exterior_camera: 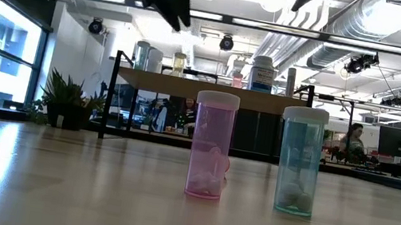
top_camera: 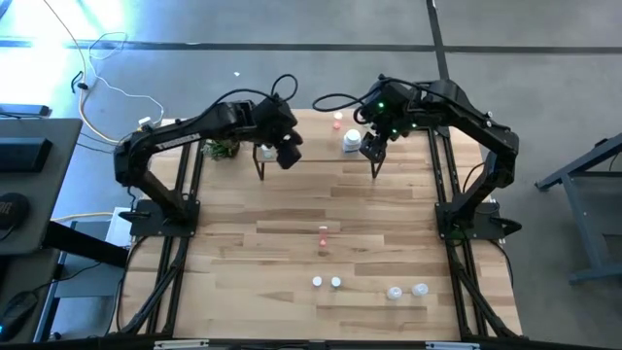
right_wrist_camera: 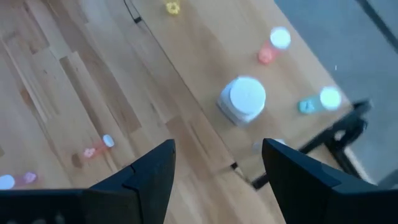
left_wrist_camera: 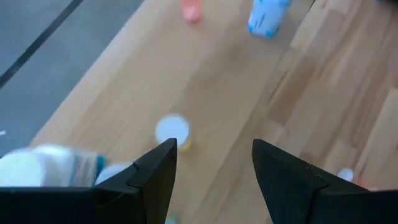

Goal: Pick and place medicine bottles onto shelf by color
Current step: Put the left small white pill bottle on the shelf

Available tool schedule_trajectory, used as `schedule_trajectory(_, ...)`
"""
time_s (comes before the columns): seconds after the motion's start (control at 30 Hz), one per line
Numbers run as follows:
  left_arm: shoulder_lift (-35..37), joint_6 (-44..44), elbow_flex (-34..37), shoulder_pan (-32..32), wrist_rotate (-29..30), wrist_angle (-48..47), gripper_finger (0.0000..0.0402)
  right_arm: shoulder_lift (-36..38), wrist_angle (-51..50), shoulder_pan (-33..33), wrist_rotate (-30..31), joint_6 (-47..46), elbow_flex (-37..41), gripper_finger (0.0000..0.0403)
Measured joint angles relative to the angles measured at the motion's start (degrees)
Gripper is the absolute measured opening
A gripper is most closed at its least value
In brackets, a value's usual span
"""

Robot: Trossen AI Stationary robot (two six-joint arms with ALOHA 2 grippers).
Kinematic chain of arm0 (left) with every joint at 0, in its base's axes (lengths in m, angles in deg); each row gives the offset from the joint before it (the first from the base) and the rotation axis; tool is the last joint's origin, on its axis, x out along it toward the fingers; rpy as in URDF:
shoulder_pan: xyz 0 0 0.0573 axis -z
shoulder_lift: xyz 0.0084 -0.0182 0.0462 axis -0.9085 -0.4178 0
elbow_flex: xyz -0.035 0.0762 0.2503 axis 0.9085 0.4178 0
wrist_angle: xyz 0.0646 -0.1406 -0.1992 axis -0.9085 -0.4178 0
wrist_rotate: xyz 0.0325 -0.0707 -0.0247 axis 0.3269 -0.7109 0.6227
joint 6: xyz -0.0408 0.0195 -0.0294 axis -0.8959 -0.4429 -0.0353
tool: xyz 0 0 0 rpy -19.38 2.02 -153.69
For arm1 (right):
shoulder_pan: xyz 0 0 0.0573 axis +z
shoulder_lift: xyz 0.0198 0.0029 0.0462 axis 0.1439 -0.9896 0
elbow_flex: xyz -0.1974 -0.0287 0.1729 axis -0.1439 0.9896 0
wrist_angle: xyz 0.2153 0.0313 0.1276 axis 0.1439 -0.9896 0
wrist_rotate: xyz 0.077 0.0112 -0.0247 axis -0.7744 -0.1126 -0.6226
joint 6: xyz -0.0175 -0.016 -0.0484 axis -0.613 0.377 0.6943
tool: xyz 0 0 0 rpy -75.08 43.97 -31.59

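Note:
The shelf (top_camera: 306,134) stands at the table's far side, and both my grippers hover above it. On it stand a large white bottle (right_wrist_camera: 244,99), a pink one (right_wrist_camera: 270,46), a teal one (right_wrist_camera: 317,102) and a yellow one with a white cap (left_wrist_camera: 172,132). My left gripper (left_wrist_camera: 214,146) is open over the shelf's left end (top_camera: 289,156), above the yellow bottle. My right gripper (right_wrist_camera: 217,146) is open over the right end (top_camera: 372,148), near the large white bottle. Neither holds anything. Upright on the table nearer the front are a pink bottle (exterior_camera: 211,145) and a teal bottle (exterior_camera: 299,160).
A pink bottle (top_camera: 323,233) is at mid-table, and several white-capped ones (top_camera: 335,282) sit near the front edge. A green plant (top_camera: 222,148) stands left of the shelf. The shelf's thin black legs (top_camera: 260,167) reach the tabletop. Bare wood lies between shelf and front bottles.

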Motion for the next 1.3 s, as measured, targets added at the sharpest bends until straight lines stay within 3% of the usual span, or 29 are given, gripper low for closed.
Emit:
schedule_trajectory(0.17,5.2,-0.5,6.1,2.0,-0.1,0.0,0.0200,0.1,-2.0,0.7,0.1,-4.4,1.2,0.0232)
schedule_trajectory(0.4,12.2,-3.6,14.2,4.2,-3.4,0.8,0.0200,0.6,-2.1,4.5,-0.7,-10.9,9.1,0.0232)
schedule_trajectory(0.8,23.7,-7.8,29.2,9.3,-5.2,10.3,0.0200,0.7,-2.1,17.8,-4.5,-29.0,21.4,0.0232)
schedule_trajectory(1.3,25.7,-7.0,32.3,10.9,-7.0,11.9,0.0200,0.8,5.7,37.3,-12.4,-54.2,34.7,0.0232)
